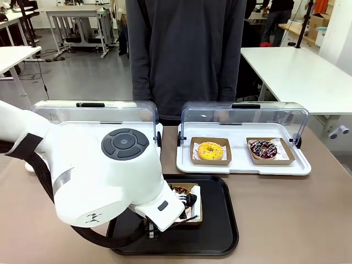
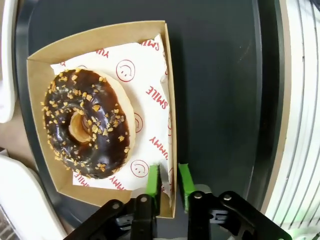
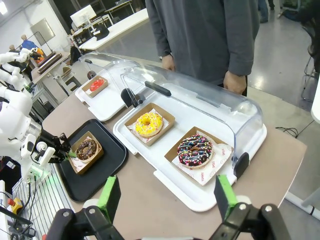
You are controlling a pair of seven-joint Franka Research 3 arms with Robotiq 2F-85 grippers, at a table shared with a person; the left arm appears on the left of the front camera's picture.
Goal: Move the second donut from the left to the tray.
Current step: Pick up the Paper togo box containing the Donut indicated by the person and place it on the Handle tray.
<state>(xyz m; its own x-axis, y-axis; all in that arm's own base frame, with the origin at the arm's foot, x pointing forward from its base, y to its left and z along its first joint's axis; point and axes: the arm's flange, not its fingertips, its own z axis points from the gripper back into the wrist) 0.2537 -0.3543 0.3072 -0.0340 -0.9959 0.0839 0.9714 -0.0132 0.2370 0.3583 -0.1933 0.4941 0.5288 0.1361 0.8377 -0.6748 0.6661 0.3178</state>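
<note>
The dark chocolate donut with tan crumbs (image 2: pixel 86 122) lies in its square brown cardboard holder (image 2: pixel 165 60), which rests on the black tray (image 2: pixel 220 75). My left gripper (image 2: pixel 169 184) is slightly open around the holder's near side wall, one green pad inside it and one outside. In the front view the donut (image 1: pixel 181 191) peeks out beside my left gripper (image 1: pixel 191 209), over the tray (image 1: pixel 225 220). From the right wrist I see the donut (image 3: pixel 86 148) on the tray (image 3: pixel 97 182). My right gripper (image 3: pixel 167 200) hangs open high above the table, holding nothing.
A white display tray (image 1: pixel 242 165) with a raised clear lid holds a yellow donut (image 1: pixel 210 150) and a dark donut with coloured sprinkles (image 1: pixel 264 148). A second display tray (image 3: pixel 107 107) carries a red donut (image 3: pixel 96 84). A person (image 1: pixel 184 55) stands at the far edge.
</note>
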